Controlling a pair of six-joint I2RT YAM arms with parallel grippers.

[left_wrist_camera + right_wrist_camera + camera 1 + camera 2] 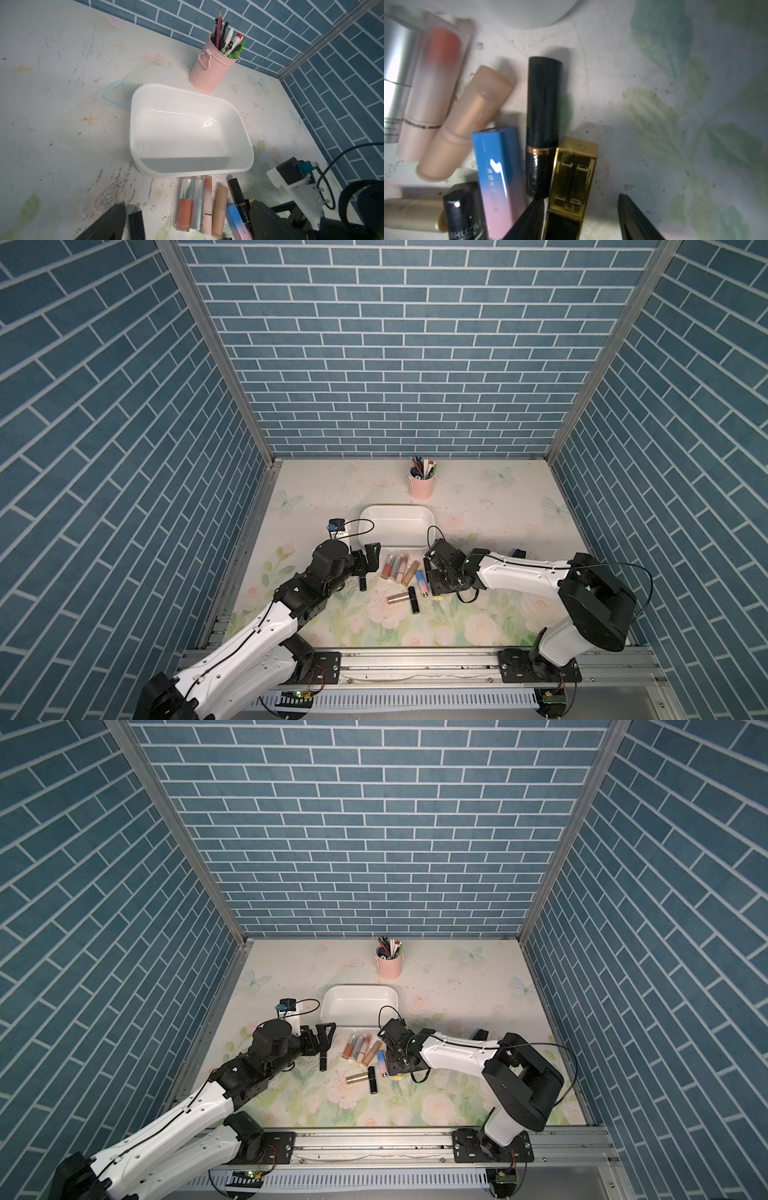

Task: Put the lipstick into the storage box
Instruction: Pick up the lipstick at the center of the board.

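Right claw (580, 199) partly open, straddling the gold-cased lipstick (572, 166) on the table (633, 83) — one finger (637, 218) clear of it, not clamped. Left claw (366, 564) wide open, holding nothing. Lipstick lies outside the white storage box (395, 526), near it, among other lipsticks (399, 568).

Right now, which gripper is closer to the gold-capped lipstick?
Right. The right gripper straddles the gold-capped lipstick, with a finger on each side. The left gripper is farther off, on the other side of the row of lipsticks.
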